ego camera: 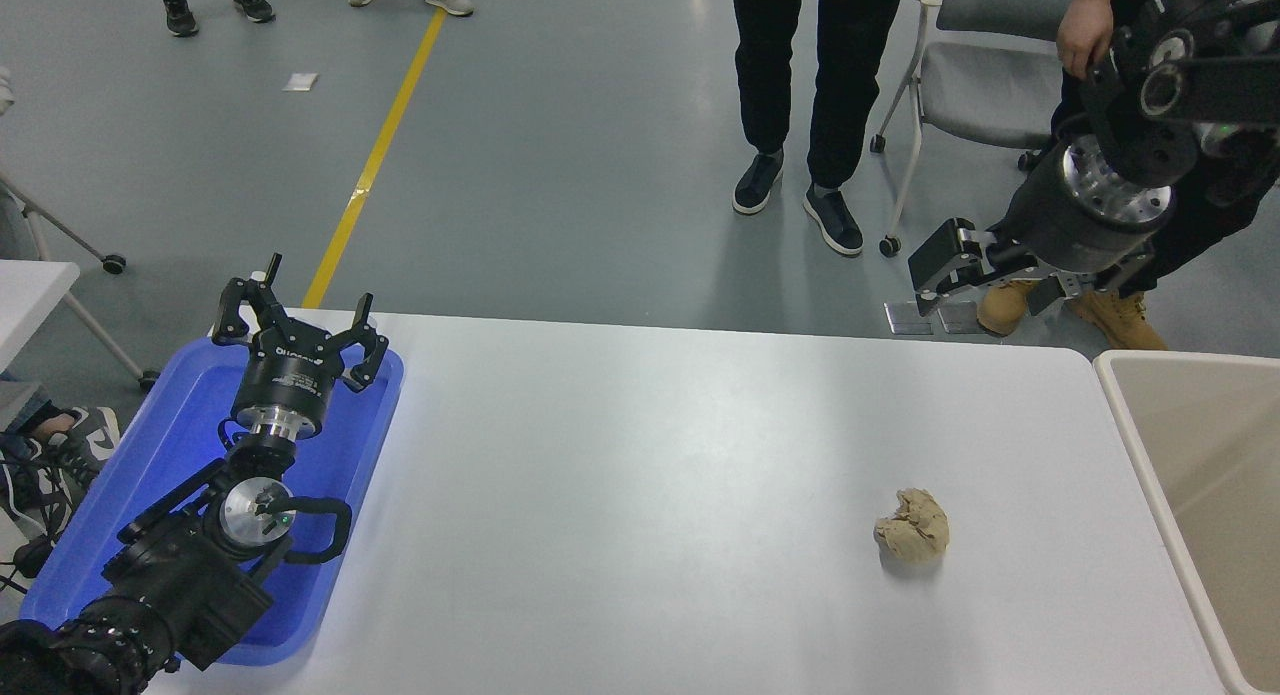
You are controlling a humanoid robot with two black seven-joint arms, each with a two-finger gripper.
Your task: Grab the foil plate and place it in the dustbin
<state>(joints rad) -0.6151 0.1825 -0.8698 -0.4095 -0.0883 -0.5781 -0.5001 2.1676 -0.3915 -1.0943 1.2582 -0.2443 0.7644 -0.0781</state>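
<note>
At the lower left of the frame the left arm lay parked over a blue shallow plastic tray, its left gripper pointing up the frame with the black fingers spread apart and nothing between them, above the tray's far end. The tray sat at the left edge of the white table, partly overhanging it. Right of centre and low in the frame, a crumpled tan paper ball rested alone on the tabletop, well apart from both arms. At the right edge stood the dustbin, a large beige bin with a pale rim, only its left side in view and its visible inside bare. The foil plate did not show anywhere in the view, neither on the table nor in the visible part of the bin. Farther up, at the upper right, the right arm reached in from the right edge and hung beyond the table's far edge, above the grey floor; its right gripper pointed toward the lower left, and it was open, its fingers spread apart. Beyond the table people stood on the floor: dark trousers with dark shoes at top centre, tan boots behind the right arm, and a grey wheeled chair between them
</note>
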